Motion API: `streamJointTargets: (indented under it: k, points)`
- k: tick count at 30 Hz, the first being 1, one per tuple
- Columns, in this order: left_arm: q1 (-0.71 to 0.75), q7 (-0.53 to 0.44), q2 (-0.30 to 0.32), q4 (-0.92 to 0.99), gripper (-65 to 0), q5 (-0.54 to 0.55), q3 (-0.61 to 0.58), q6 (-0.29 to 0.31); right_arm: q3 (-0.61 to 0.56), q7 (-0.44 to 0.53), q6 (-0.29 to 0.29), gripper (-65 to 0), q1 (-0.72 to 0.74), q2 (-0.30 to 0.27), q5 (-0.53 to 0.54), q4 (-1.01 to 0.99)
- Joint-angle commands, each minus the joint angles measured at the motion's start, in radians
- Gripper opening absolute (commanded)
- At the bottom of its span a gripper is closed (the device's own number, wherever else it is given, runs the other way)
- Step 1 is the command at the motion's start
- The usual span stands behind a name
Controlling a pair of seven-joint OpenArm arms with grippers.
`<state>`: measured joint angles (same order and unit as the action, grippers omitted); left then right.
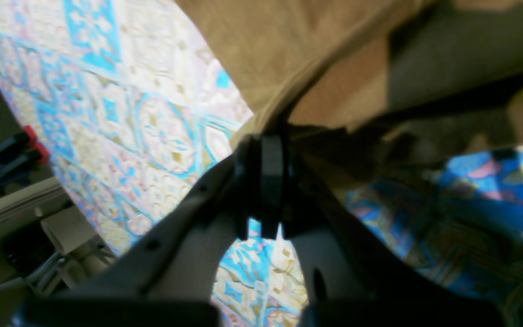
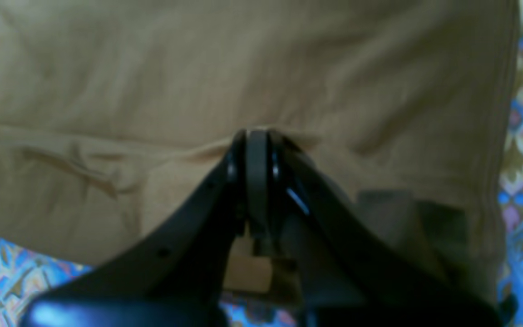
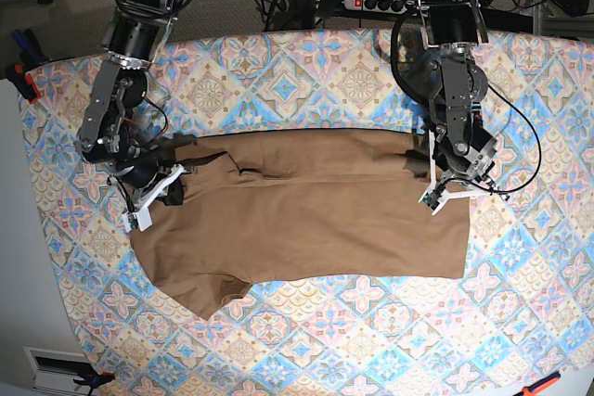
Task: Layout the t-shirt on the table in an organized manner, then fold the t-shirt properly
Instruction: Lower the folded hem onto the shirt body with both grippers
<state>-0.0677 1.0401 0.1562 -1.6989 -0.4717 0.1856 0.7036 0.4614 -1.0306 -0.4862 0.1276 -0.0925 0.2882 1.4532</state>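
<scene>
A: Where does the shirt [image 3: 306,220] lie?

B: Spread lengthwise across the middle of the table [image 3: 306,71] in the base view. One sleeve points to about 7 o'clock at the near left corner. The far long edge, at 12 o'clock, is doubled over in a narrow band. The near edge lies flat.

A: What are the grippers doing?

B: The left gripper [image 1: 261,136] has its jaws pressed together on a lifted ridge of tan cloth at the shirt's 9 o'clock end. The right gripper [image 2: 254,134] is likewise clamped tight on a pinched crease at the 3 o'clock end. In the base view both grips sit on the far corners of the shirt.

A: How will the cloth handle?

B: Judging by the soft wrinkles and the way it tents at each pinch, it is light, limp and not slippery. It will sag between two holds and drag on the patterned cover rather than slide freely. It is unlikely to be damaged, but a shallow pinch may catch only the top layer.

A: Where is it best held?

B: Probably at hems and corners, where seams give thicker cloth, with the two holds matched across the width so the fold falls straight.

A: Any containers?

B: None is visible. Only clamps at the table's edge, at about 9 o'clock [image 3: 23,76], and cabling beyond 12 o'clock.
</scene>
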Motion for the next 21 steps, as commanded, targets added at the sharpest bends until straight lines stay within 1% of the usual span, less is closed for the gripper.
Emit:
streamJointTargets:
  k: [1,3,6,8,10,15,21]
  points:
    - [-0.022,-0.002,0.006,0.013,-65.0,-0.005,0.001,-0.005,0.000,0.017,-0.004,-65.0,0.016,-0.008,0.018,0.004]
    - [-0.024,-0.008,0.006,0.041,-65.0,-0.003,0.004,-0.005,0.000,0.017,-0.004,-65.0,0.016,-0.008,0.018,-0.021]
    - [-0.016,-0.051,0.006,0.046,-65.0,-0.003,0.012,-0.005,0.000,0.022,-0.004,-65.0,0.016,-0.008,0.016,-0.058]
    - [-0.016,-0.062,0.006,0.046,-65.0,-0.003,0.013,-0.005,0.000,0.048,-0.004,-65.0,0.016,-0.008,0.016,-0.062]
    - [-0.016,-0.060,0.006,0.046,-65.0,-0.003,0.013,-0.005,0.000,0.062,-0.004,-65.0,0.016,-0.008,0.016,-0.062]
    - [-0.016,-0.065,0.003,0.047,-65.0,-0.003,0.065,-0.005,0.000,0.068,-0.004,-65.0,0.017,-0.008,0.016,-0.062]
    - [-0.016,-0.065,0.004,0.089,-65.0,-0.003,0.067,-0.005,0.004,0.069,-0.004,-65.0,0.111,-0.008,0.016,-0.062]
